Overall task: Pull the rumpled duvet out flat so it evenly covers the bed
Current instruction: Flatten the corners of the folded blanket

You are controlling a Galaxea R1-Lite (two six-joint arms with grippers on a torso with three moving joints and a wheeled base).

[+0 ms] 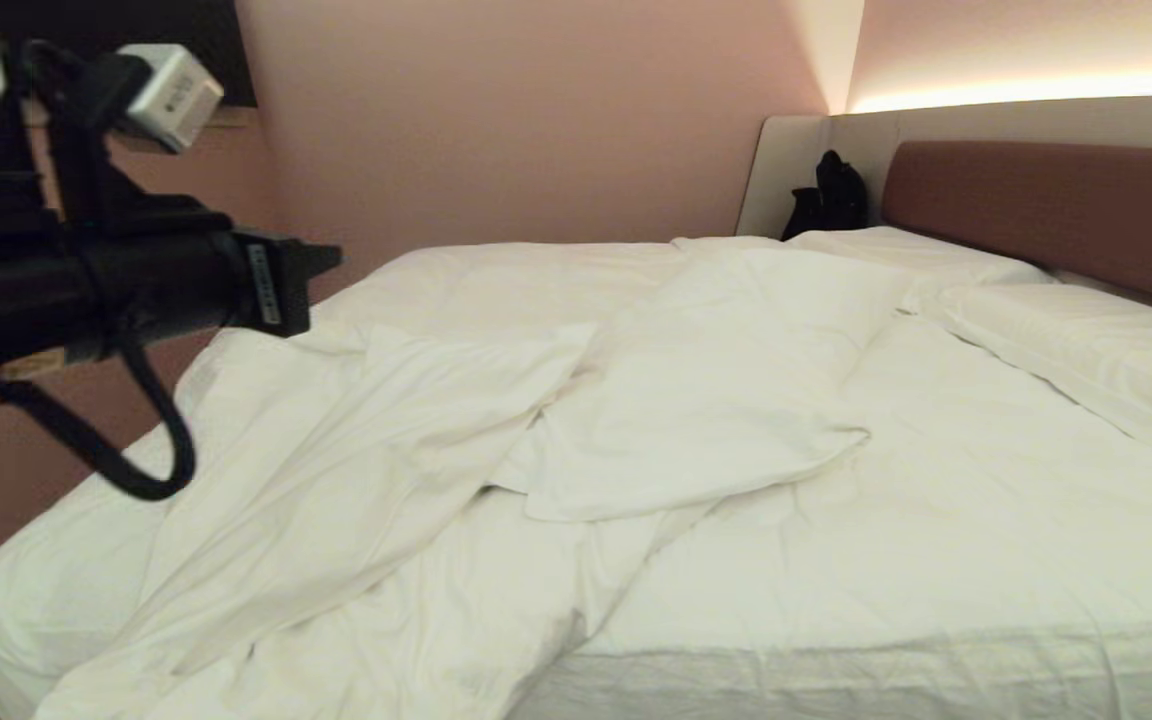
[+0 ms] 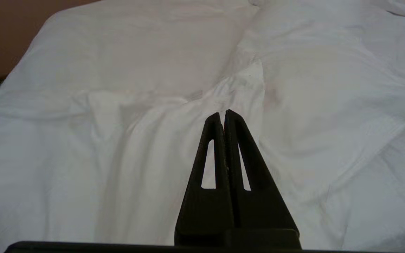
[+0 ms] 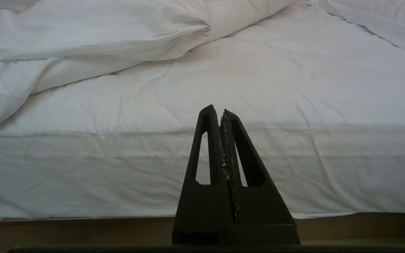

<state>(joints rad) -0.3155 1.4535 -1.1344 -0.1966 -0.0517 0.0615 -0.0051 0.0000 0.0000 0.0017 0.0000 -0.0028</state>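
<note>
The duvet (image 1: 456,420) is plain white with no pattern, as are the fitted sheet (image 1: 986,520) and the pillows (image 1: 1086,350) by the headboard (image 1: 1056,210), which is reddish-brown in a pale grey surround (image 1: 786,170). Beside the headboard sits a black bag (image 1: 829,195). The wall (image 1: 516,120) is dusty pink.

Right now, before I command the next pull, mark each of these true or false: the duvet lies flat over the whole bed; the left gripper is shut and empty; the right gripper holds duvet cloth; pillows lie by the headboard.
1. The duvet lies flat over the whole bed. False: it is rumpled toward the robot's left, leaving sheet bare.
2. The left gripper is shut and empty. True.
3. The right gripper holds duvet cloth. False: it is shut on nothing, facing the mattress side.
4. Pillows lie by the headboard. True.
</note>
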